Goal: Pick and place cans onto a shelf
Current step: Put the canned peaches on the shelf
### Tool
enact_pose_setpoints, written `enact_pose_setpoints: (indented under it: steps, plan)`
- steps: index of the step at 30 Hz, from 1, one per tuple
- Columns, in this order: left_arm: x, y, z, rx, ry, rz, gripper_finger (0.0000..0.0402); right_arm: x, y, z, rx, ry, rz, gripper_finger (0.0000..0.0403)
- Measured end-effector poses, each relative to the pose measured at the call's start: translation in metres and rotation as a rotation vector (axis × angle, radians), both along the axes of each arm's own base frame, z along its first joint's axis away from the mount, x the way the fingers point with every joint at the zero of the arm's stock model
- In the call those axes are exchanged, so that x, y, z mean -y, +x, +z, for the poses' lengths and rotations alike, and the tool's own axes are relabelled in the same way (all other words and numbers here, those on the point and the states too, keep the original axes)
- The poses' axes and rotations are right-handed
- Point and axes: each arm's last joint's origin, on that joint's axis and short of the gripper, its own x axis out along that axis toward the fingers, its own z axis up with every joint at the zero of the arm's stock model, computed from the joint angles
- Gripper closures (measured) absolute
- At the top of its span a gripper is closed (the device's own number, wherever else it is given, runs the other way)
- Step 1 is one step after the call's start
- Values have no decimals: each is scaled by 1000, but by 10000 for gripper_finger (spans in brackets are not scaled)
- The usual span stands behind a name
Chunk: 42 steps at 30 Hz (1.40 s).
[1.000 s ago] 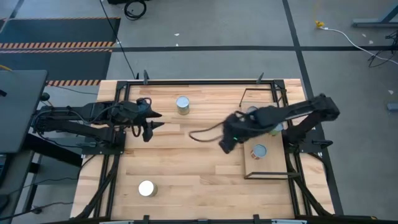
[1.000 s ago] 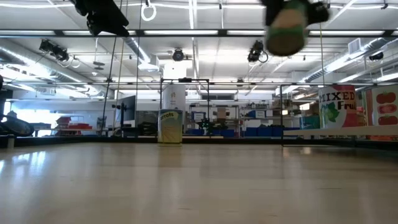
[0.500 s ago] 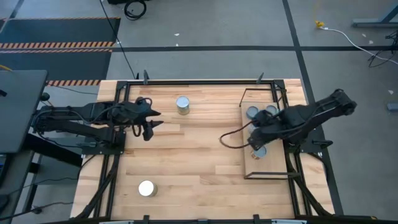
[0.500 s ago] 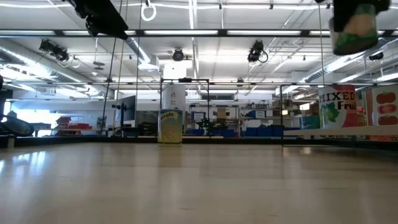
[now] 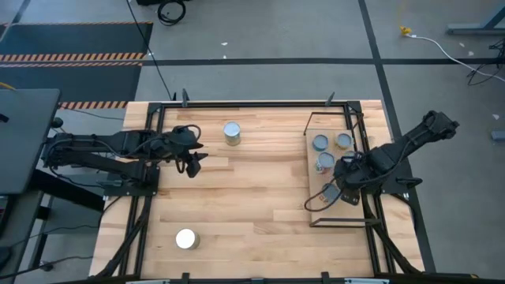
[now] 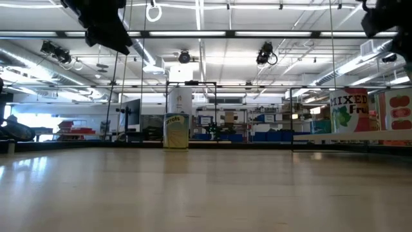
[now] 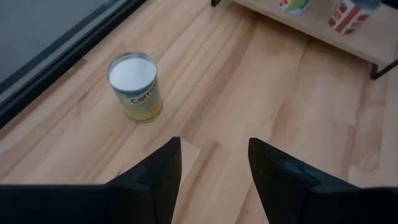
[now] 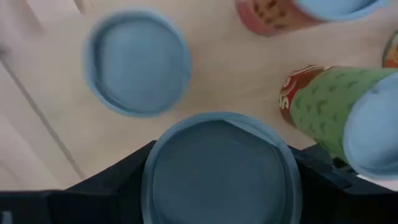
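Observation:
The shelf [image 5: 341, 213], a light wood board in a thin black frame, stands at the table's right side. Cans stand on its far half [image 5: 320, 143] [image 5: 343, 140] [image 5: 325, 162] and its middle, and one on its near half. My right gripper [image 5: 344, 183] is over the shelf, shut on a blue-topped can [image 8: 221, 168]. My left gripper [image 5: 195, 158] is open and empty above the table's left half, and its wrist view shows its spread fingers [image 7: 214, 168]. Two cans stand on their bases on the tabletop: one at the far middle [image 5: 231, 132], one at the near left [image 5: 186, 238]. My right gripper pinches the can between its two fingers, one on each side of the can's wall just below the top rim [image 8: 151, 177]. The fingers point down from above. The can is upright, top up. I cannot tell whether its base rests on the shelf board.
The black table frame runs along the far edge [image 5: 252, 102] and beside the shelf. The can at the far middle shows in the low view [image 6: 177, 125] and in the left wrist view [image 7: 134, 84]. Bare tabletop lies between the two arms [image 5: 252, 189].
My right gripper has carried the can from above the table's middle toward the right edge, over the shelf, and then a little toward the near edge, staying shut on it. The can has stayed upright.

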Motion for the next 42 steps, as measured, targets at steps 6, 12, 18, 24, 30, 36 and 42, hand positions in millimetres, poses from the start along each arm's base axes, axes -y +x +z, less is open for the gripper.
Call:
enact_pose_setpoints:
  steps: [6, 12, 18, 24, 30, 36, 42]
  plan:
    - [-1, 8, -5, 18, -49, 120, 212, -3, -2, -26, -45, 0, 101, 95]
    - [-2, 19, -10, 20, -49, 155, 212, -5, 2, -28, -7, 5, 15, 91]
    - [-2, 31, -18, 4, -59, 182, 212, -7, 1, -30, -58, 57, -63, 91]
    - [-2, 38, -26, -42, -50, 180, 212, -9, -2, -46, -194, 95, -352, 92]
    - [-1, 37, -31, -98, -51, 140, 212, -7, 1, -49, -125, -5, -611, 93]
    - [0, 29, -37, -220, -41, 101, 212, -9, 0, -49, -81, -41, -635, 86]
    - [0, 28, -37, -229, -40, 101, 212, -11, -2, -49, -82, -40, -614, 63]
